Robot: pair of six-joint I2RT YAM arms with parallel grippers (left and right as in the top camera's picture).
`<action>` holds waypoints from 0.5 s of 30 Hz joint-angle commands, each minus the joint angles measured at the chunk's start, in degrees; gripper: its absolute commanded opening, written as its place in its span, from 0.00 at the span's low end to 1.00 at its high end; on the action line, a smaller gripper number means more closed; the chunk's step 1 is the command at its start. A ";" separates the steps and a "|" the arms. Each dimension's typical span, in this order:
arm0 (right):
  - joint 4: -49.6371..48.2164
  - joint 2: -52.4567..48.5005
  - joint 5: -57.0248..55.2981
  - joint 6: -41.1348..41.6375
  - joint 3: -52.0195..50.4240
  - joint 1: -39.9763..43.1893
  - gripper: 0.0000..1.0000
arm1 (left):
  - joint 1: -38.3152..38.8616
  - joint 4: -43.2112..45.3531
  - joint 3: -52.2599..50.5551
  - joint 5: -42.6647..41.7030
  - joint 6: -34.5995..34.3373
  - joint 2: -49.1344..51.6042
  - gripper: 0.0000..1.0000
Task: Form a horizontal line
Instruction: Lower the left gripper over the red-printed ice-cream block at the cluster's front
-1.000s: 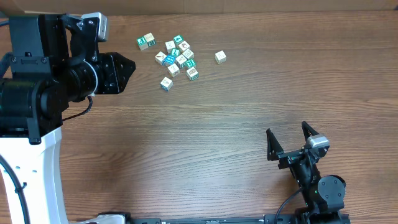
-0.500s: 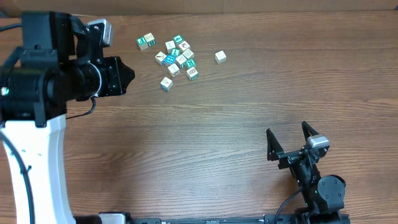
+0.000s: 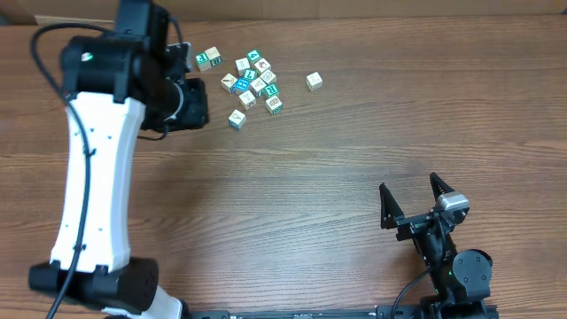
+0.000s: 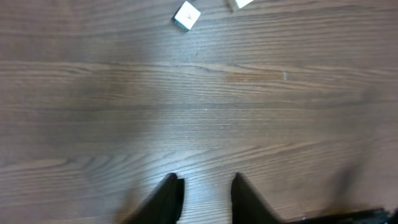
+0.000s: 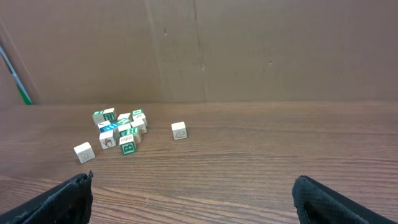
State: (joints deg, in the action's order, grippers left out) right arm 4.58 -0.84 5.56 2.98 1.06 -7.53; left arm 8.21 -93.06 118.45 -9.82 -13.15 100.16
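Up by the far edge of the counter (image 3: 319, 195), a bit left of the middle, there's the messy bunch of cubes (image 3: 254, 80). Right next to it on the far-left-corner side, two cubes sit side by side and look like they're touching. That pair is all the horizontal line (image 3: 209, 59) amounts to so far. One stray cube (image 3: 314, 81) sits off to the right of the bunch, and a loner cube (image 3: 236, 119) is just on its near side. The left tool (image 4: 205, 180) hangs over bare wood near the loner cube, fingers only narrowly parted with nothing between them. The right tool (image 3: 408, 184) is well apart from all that, down by the near edge toward the right corner, spread wide and empty.
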 commanded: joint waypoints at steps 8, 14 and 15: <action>-0.17 0.68 -0.37 -0.26 -0.59 0.26 1.00 | 4.26 1.57 0.83 4.87 -2.29 11.61 0.61; -0.17 0.68 -0.37 -0.26 -0.59 0.26 1.00 | 4.94 1.95 0.83 9.68 -2.29 18.64 0.78; -0.17 0.68 -0.37 -0.26 -0.59 0.26 1.00 | 4.94 2.21 0.83 10.08 -2.29 19.63 0.88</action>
State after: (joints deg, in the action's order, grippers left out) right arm 4.58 -0.84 5.54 2.96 1.06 -7.53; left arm 12.80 -91.26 118.45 -3.27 -14.70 116.84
